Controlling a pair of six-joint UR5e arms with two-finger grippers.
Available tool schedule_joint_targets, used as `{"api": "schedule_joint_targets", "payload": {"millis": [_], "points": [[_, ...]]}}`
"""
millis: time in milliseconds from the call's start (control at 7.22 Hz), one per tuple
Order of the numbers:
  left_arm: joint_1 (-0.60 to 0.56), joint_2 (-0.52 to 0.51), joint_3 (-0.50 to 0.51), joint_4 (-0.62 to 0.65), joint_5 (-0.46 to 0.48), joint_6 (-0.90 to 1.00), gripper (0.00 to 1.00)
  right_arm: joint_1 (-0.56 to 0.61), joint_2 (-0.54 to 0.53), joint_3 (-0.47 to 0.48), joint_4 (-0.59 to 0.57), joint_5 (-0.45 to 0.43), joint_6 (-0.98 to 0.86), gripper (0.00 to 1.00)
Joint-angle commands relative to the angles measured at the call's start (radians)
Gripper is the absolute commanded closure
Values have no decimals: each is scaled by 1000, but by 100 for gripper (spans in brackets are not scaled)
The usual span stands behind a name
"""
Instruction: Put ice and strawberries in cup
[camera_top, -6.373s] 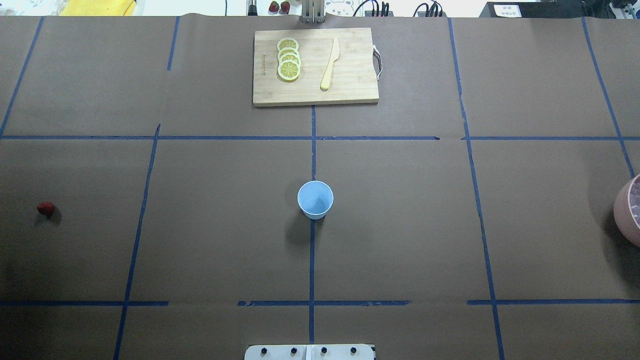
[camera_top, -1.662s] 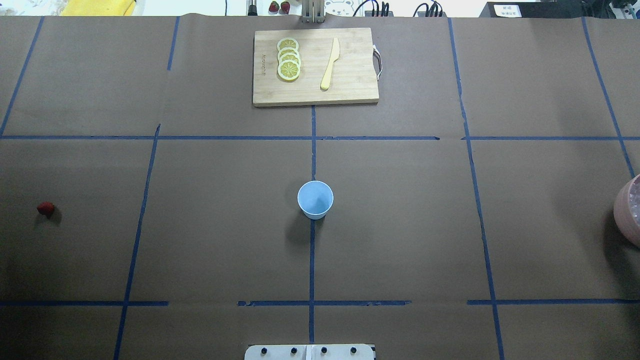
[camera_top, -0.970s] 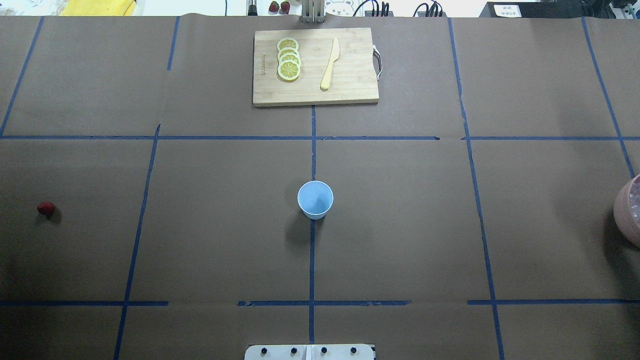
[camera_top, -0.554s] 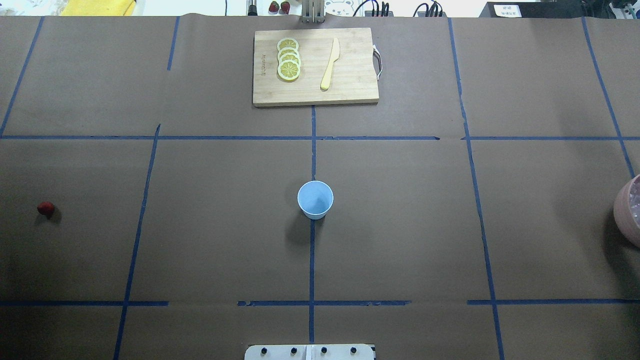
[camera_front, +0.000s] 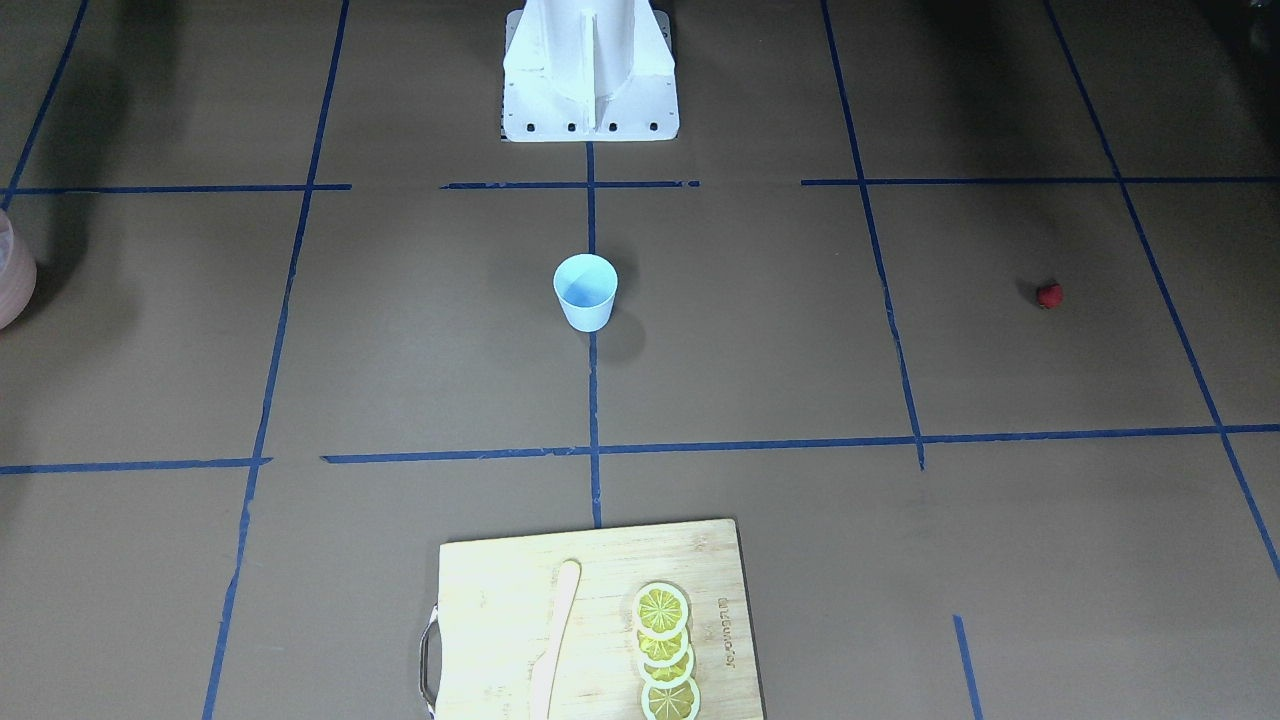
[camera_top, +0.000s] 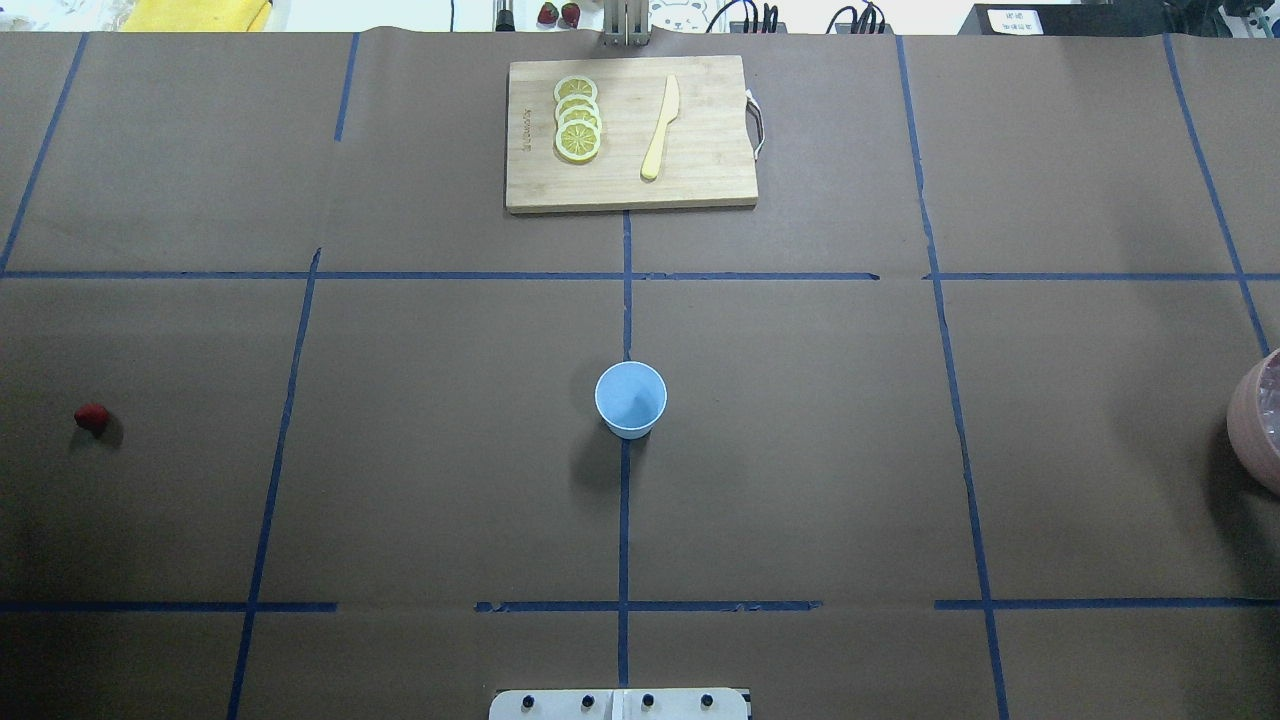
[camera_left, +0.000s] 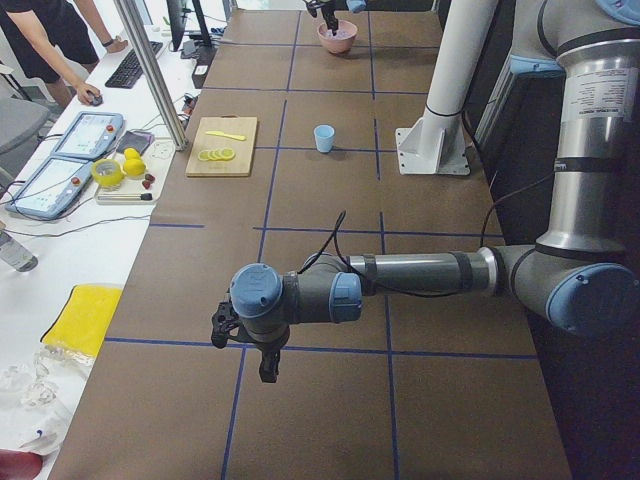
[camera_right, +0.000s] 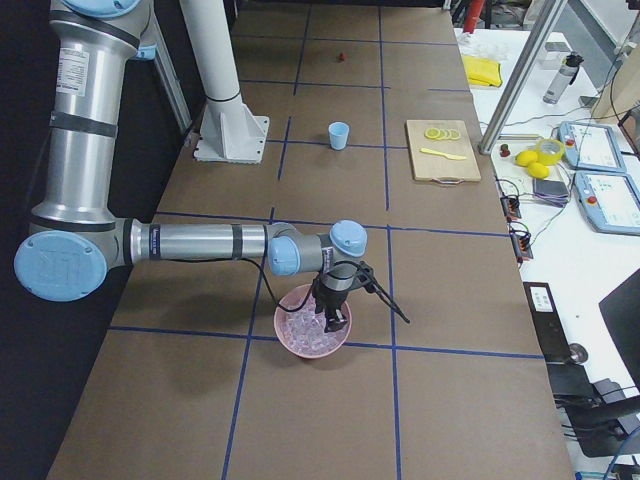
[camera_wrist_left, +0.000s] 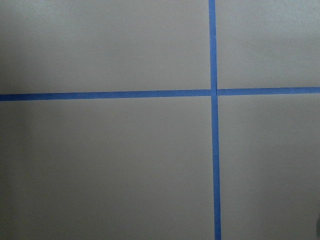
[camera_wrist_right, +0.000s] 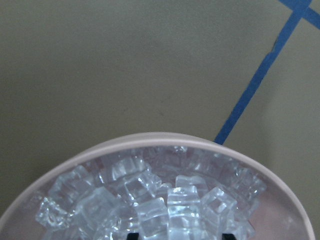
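Moved since earlier: nothing in the overhead view; cup (camera_top: 630, 398), strawberry (camera_top: 91, 417) and pink bowl (camera_top: 1245, 430) sit where they were 6.4 s back.
ice (camera_wrist_right: 150, 200): heaped in the pink bowl at the table's right end, well apart from the cup.
ice handling: likely hard, light and slick; a cube pinched off-centre could squirt out. Take 1 top cube across 2 flat faces.
strawberry: alone on the brown paper far out on the left side, well apart from the cup.
strawberry handling: small and roundish, may roll. Grip across the red body, not the green top.
cup: upright at table centre, looks empty; probably light and easy to tip.
right gripper (camera_right: 332, 318): low over the bowl, tips spread, nothing between them yet.
left gripper (camera_left: 266, 368): over bare table; spread or clenched, cannot tell.
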Motion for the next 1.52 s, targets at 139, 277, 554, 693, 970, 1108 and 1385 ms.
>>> {"api": "schedule_joint_targets", "payload": {"millis": [139,277,554,693,970,1108,1385], "points": [[0,-2,-2,0,0,1,0,0,4,-6,1,1,0,37],[0,-2,-3,0,0,1,0,0,15,-14,-1,2,-2,37],[0,-9,-2,0,0,-1,0,1,15,-17,-1,2,-2,47],[0,-9,-2,0,0,-1,0,1,15,-19,-1,2,-14,54],[0,-9,-2,2,0,-1,0,3,7,-8,1,3,-43,80],[0,-9,-2,2,0,-1,0,4,4,-8,1,3,-63,97],[0,-9,-2,2,-2,-3,0,23,9,-6,-1,3,-71,100]]}}
